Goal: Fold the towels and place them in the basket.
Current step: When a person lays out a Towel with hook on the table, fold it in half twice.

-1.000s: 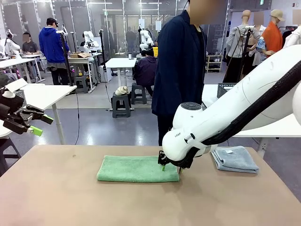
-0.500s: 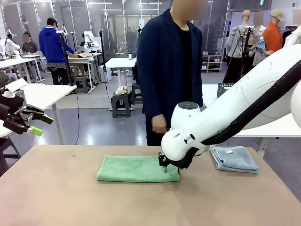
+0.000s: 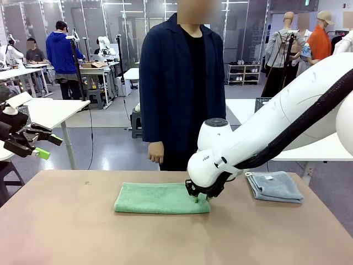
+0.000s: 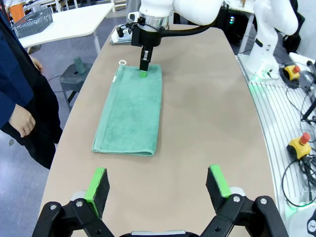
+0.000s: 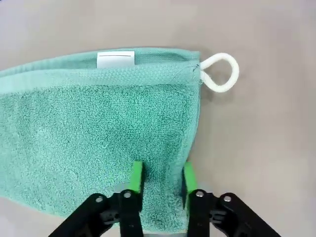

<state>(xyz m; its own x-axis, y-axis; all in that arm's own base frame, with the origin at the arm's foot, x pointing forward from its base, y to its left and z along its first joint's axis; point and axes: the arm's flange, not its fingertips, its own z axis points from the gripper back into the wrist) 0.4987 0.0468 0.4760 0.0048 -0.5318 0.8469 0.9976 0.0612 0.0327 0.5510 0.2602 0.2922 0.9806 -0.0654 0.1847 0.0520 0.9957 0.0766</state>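
The green towel (image 5: 94, 133) runs off the left and bottom edges of the right wrist view, so its full length cannot be told there; the print on its white label (image 5: 115, 59) is too small to read; in the front view the right gripper (image 3: 197, 196) and the arm above it cover the towel's right far corner; the grey-blue towel (image 3: 274, 186) has its near left edge clear of the same arm; the basket (image 4: 32, 22) is cut by the top edge of the left wrist view.

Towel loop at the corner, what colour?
White. The loop sticks out from the green towel corner; clearest in the right wrist view.
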